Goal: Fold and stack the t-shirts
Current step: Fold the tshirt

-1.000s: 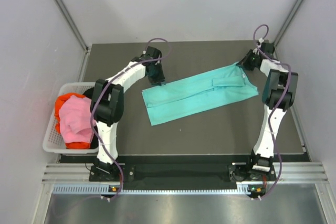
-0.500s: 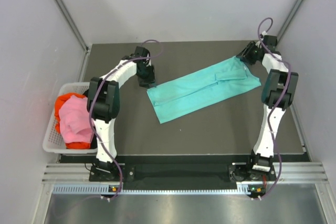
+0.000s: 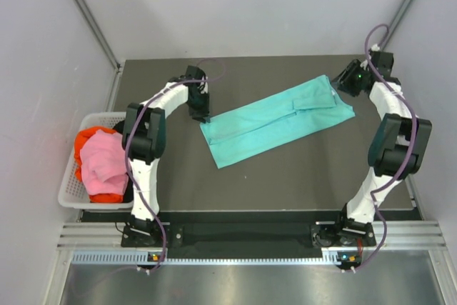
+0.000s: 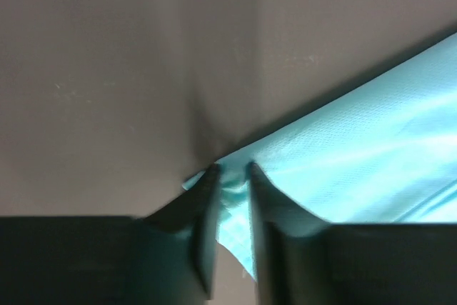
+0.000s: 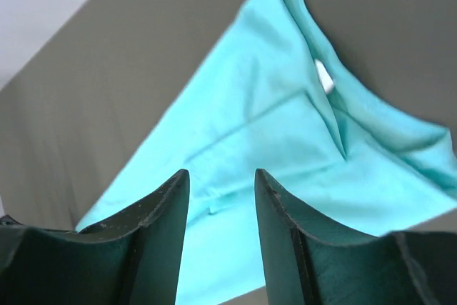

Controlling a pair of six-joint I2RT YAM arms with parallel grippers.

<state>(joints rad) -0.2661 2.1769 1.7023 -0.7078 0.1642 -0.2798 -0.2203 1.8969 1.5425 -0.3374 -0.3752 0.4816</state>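
1. Nearest, at the left edge, the white lattice basket [image 3: 68, 189] holds a bunched pink t-shirt [image 3: 103, 162] lying on a red-orange t-shirt [image 3: 91, 137]. Both are loose heaps, and I expect each would sag and unroll if lifted by one point.
2. In the middle of the dark table [image 3: 285, 183] the teal t-shirt [image 3: 275, 123] lies flat as a long strip with its sides folded in. It runs diagonally from near left to far right, collar at the far right end.
3. It looks light, thin and limp, with no stiffness to hold a fold. It is probably best taken at the two corners of one short end, pinching all layers together, and carried low so the folded-in sides don't fall open.
4. The left gripper [image 4: 230, 176] sits at the strip's far-left corner, jaws narrow and cloth showing between them. I cannot tell whether they actually clamp it.
5. Farthest, the right gripper [image 5: 221, 174] hovers by the collar end, jaws apart and holding nothing.
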